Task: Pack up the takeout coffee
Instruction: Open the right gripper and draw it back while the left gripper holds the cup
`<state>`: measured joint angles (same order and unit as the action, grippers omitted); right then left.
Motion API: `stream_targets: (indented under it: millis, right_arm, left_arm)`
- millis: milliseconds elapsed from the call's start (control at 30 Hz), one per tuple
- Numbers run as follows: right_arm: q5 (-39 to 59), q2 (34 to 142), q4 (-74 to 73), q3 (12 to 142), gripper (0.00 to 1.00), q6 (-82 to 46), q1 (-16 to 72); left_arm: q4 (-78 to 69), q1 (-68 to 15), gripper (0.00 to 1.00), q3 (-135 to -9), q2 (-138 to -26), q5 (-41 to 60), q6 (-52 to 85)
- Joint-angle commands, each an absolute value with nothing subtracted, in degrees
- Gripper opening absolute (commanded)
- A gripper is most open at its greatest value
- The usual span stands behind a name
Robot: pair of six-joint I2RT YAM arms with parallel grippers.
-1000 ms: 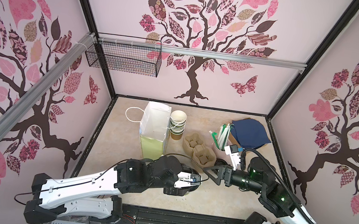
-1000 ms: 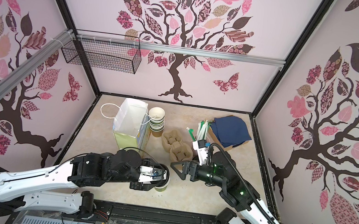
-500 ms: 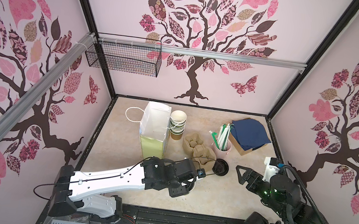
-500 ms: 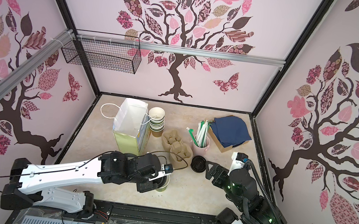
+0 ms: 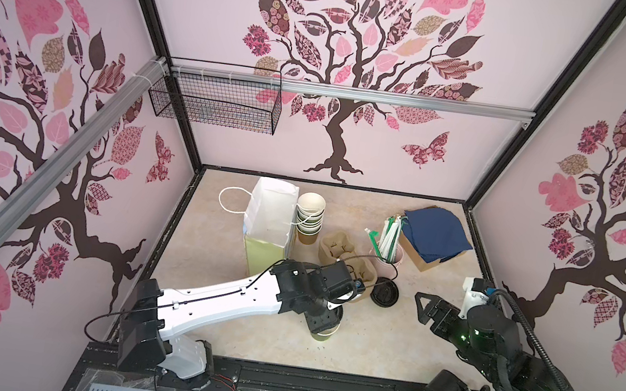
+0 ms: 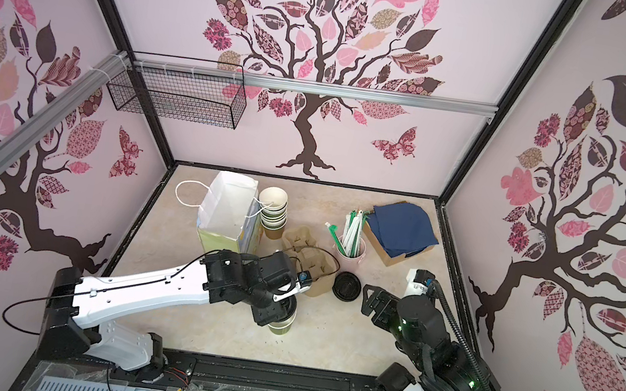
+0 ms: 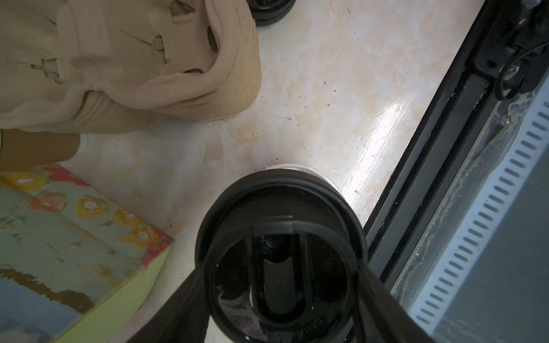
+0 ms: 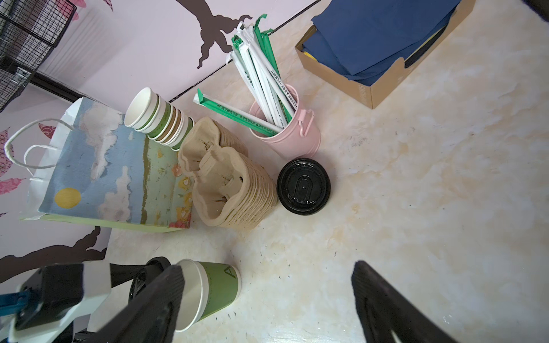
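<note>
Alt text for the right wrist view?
Lidless green paper cup behind one finger of the open right claw; left claw holds a sip lid by its rim. Beyond: loose black lid, pulp cup carriers, straw tin, stacked cups, paper bag.

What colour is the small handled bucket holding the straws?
Pale pink bucket; best in the right wrist view.

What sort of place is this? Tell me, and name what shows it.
Likely a mock café takeout counter inside a robot test booth: a stack of paper cups, stacked pulp cup carriers and a pink tin of wrapped straws.
</note>
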<state>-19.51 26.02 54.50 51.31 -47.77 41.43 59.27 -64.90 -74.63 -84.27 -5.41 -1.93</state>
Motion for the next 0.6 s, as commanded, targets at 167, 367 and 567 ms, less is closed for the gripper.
stream_targets:
  millis: [167,367,567]
  right_arm:
    - [-21.2,25.8,56.1,53.1,0.90,-47.1,41.4]
    - [-21.1,25.8,55.9,52.9,0.90,-46.9,41.4]
    - [-21.0,25.7,55.9,52.9,0.90,-46.9,41.4]
  left_arm:
    - [62.2,-64.9,0.59,-78.3,-87.4,-5.2,-3.6]
    - [60.2,-64.8,0.60,-78.0,-88.2,-4.9,-3.4]
    - [59.0,-64.9,0.61,-77.4,-88.3,-4.8,-3.0]
